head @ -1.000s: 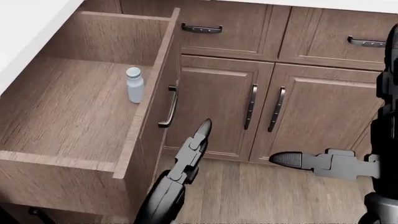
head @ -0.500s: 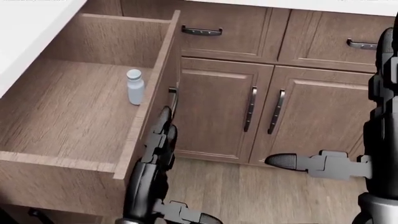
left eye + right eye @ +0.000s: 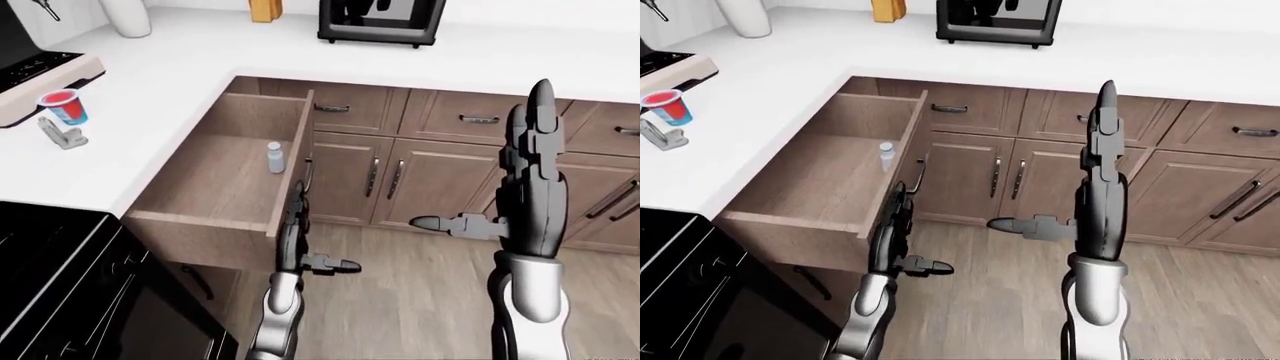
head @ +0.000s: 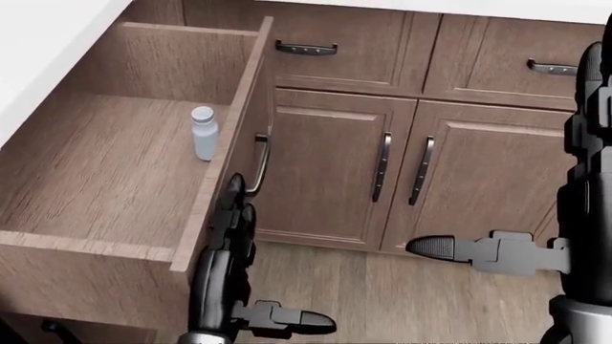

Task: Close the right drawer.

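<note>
Since a second ago the left hand (image 4: 232, 236) has swung over to the open drawer's (image 4: 115, 172) face beside the handle (image 4: 258, 166), fingers straight, holding nothing, apparently to push. Right hand (image 3: 530, 180) is raised clear, fingers spread, empty.

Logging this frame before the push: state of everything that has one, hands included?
Left drawer: pulled fully open.
Bottle: upright inside the drawer, capped.
Left hand: open, fingers flat at the drawer front below its handle.
Right hand: open, raised, holding nothing.
Cabinet doors: shut.
Other drawers: shut.
Red cup: upright on the counter.
</note>
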`<state>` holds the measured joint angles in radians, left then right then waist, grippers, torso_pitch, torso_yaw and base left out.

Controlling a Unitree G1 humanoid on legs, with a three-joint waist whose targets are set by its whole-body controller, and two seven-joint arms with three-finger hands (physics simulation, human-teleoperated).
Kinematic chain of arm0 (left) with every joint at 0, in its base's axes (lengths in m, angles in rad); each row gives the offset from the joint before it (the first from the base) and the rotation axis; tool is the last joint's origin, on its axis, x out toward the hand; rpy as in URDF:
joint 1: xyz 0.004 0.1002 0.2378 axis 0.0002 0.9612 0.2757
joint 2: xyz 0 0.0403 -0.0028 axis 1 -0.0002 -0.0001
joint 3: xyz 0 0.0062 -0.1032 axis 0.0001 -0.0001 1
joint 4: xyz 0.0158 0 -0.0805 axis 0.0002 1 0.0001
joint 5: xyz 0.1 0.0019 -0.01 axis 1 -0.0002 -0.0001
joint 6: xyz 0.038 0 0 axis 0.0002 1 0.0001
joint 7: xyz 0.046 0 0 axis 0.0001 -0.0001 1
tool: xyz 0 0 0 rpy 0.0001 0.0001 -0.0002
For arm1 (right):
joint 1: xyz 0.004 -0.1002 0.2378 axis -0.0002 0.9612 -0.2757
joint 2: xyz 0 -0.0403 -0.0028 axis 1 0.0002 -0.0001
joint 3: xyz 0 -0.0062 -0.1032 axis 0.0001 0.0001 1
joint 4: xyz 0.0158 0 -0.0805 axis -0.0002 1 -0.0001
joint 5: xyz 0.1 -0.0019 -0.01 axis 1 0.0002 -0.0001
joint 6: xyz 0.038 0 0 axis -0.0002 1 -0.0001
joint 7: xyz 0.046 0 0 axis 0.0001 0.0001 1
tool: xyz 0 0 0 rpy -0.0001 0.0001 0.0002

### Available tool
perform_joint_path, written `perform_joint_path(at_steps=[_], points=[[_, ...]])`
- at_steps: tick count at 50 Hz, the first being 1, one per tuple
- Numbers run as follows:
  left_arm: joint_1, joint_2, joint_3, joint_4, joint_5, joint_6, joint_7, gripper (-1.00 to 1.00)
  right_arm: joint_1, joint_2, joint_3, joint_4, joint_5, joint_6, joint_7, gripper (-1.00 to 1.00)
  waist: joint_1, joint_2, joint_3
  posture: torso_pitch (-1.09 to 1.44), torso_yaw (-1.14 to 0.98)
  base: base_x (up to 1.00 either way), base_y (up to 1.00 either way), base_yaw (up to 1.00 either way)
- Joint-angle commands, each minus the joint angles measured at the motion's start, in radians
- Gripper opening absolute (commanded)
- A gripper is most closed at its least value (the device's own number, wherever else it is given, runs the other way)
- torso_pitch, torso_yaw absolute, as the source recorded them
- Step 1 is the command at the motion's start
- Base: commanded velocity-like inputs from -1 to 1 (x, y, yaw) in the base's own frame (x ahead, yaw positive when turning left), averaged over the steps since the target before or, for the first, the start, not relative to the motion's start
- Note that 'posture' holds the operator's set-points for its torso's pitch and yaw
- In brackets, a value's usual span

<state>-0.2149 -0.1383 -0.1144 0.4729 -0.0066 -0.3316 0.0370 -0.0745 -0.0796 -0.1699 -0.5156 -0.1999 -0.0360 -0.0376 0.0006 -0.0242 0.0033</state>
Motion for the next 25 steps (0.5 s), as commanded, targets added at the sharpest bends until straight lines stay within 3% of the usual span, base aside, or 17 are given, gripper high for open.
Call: perform_joint_path(at_steps=[1,25], points=[[-0.025,-0.002,0.007,-0.036,-0.005,-0.032,0.022,1.0,-0.017,-0.006,-0.003,-0.037,-0.001,-0.025,-0.005,1.0,0.001,-0.003,-0.018,0.0,0.0,0.0,0.0,0.0],[-0.027,0.0,0.029,0.023,-0.015,-0.1,0.142,1.0,-0.017,-0.005,0.0,-0.03,-0.004,-0.03,-0.007,1.0,-0.006,-0.001,-0.021,0.0,0.0,0.0,0.0,0.0]])
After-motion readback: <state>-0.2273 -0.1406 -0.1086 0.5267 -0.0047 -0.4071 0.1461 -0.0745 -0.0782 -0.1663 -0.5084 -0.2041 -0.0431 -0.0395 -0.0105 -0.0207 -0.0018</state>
